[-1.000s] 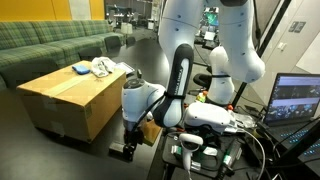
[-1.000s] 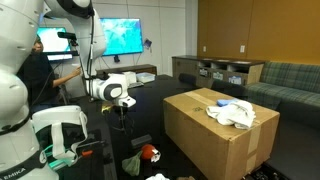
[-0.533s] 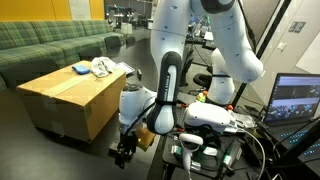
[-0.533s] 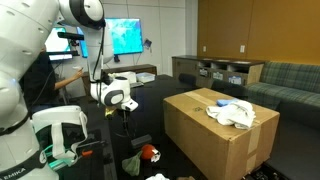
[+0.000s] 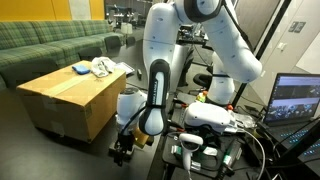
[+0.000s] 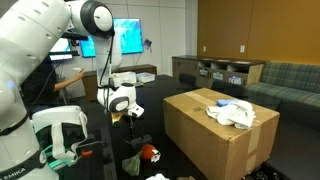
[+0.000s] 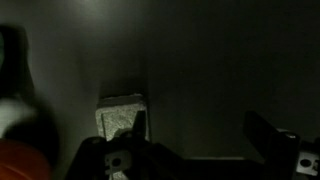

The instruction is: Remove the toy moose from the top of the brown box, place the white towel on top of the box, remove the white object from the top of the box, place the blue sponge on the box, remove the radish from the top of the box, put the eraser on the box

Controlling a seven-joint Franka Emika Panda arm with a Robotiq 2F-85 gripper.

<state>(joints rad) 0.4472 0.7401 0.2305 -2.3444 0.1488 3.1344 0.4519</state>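
Observation:
The brown box (image 5: 60,100) (image 6: 215,140) carries the white towel (image 5: 103,68) (image 6: 238,115) and the blue sponge (image 5: 80,69) (image 6: 226,103) on its top. My gripper (image 5: 123,152) (image 6: 134,122) hangs low over the dark table beside the box. In the wrist view it is open (image 7: 200,125). A pale rectangular block, likely the eraser (image 7: 120,113), lies on the table at the left finger, not between the fingers. The red radish (image 6: 150,153) (image 7: 18,160) lies on the table nearby. I cannot make out the toy moose.
The robot base with cables (image 5: 205,125) stands close behind the gripper. A laptop (image 5: 300,100) sits at the right edge. A green sofa (image 5: 50,45) is behind the box. A green and white object (image 6: 130,165) lies on the table by the radish.
The upper arm has swung over and the wrist has shifted slightly, lower and nearer the table. The gripper stays open. Towel and sponge on the box have not moved.

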